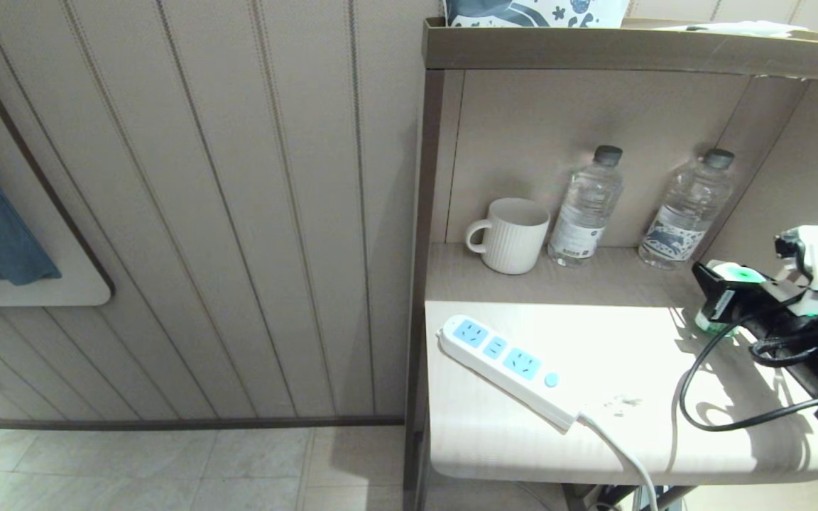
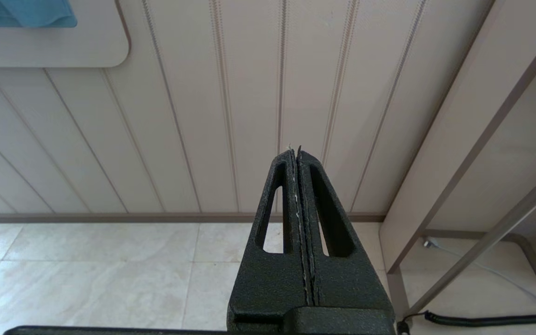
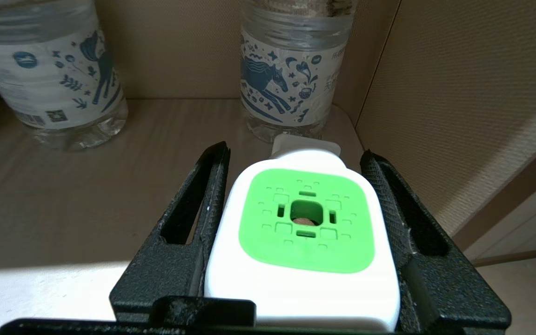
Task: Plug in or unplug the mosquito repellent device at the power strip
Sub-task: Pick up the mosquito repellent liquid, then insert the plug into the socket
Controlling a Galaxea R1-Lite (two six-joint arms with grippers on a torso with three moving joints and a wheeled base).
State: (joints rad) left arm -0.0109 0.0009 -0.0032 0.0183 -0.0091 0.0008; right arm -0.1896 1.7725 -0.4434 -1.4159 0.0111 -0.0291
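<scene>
- Green-capped mosquito repellent device sits between the two fingers of the right tool, at the far right of the counter, near the rear shelf.
- Right tool state: clenched on the device body. Both fingers press the white sides in the right wrist view.
- The device appears to stand upright, cap facing up. Whether its base has left the surface cannot be told.
- Power strip lies diagonally on the counter's left part, well apart from the device. All three light-blue sockets are vacant, and its white cord runs off the front edge.
- Progress, as judged: the grasp is made. Carrying the device to the strip, aligning the prongs and pressing them into a socket remain.
- Left tool is clenched on nothing and parked away from the counter, facing the wall panelling and the floor.
- Surrounding items: a white mug and two water bottles stand on the shelf behind the counter. One bottle is just beyond the device.
- Obstruction check: a black cable from the right arm loops over the counter's right side. The path to the strip looks otherwise open.
</scene>
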